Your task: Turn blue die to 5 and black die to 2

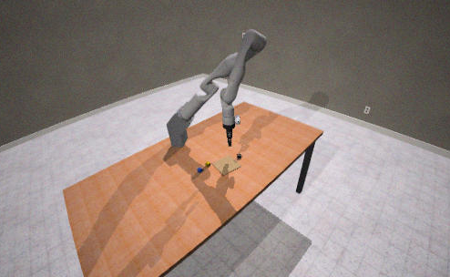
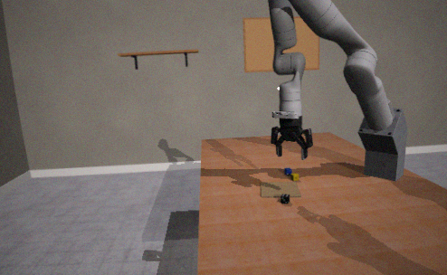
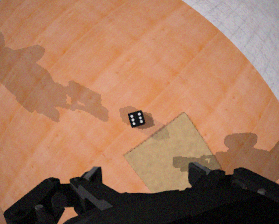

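Dice number three, blue (image 2: 288, 171), yellow (image 2: 295, 176), black (image 2: 285, 198); one mat (image 2: 273, 190); jaws wide, empty.

Orange table (image 1: 129, 214) carries mat (image 1: 230, 162) and three dice.

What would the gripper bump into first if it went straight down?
Probably the mat or the table beside it. The open, empty gripper hangs above that spot, but depth is hard to judge. The black die sits off to one side.

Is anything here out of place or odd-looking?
Nothing is spilled or broken, but all three dice sit off the mat: the black die by one edge, the blue die and yellow die on the opposite side.
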You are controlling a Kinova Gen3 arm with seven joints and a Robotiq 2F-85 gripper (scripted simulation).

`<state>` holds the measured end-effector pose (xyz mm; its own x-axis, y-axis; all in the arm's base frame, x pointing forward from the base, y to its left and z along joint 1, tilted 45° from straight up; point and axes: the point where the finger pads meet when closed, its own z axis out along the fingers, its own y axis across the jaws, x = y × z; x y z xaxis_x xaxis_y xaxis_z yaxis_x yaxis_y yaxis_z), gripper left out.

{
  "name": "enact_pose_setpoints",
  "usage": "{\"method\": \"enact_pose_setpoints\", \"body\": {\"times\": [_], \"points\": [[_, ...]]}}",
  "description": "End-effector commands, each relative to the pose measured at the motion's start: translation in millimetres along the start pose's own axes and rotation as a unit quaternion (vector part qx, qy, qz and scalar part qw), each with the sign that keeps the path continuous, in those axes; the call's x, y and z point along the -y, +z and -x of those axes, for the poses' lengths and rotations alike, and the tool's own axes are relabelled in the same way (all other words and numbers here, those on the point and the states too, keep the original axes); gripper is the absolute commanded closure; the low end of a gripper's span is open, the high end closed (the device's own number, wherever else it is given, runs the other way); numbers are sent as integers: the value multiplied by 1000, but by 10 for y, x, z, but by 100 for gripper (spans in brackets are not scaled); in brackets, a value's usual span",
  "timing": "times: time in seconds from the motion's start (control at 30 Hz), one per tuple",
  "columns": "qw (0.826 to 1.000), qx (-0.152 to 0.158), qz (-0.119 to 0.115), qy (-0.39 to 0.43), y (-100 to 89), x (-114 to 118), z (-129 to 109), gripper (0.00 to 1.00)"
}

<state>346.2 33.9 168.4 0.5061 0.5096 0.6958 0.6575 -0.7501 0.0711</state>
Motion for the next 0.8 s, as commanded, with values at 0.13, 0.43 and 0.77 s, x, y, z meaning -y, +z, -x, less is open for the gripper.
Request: {"method": "enact_pose_setpoints", "body": {"times": [0.13,0.43,0.77], "points": [[1000,8,3,7,-86,31,79,0],[1000,9,4,7,-126,36,82,0],[1000,9,4,7,-130,36,82,0]]}}
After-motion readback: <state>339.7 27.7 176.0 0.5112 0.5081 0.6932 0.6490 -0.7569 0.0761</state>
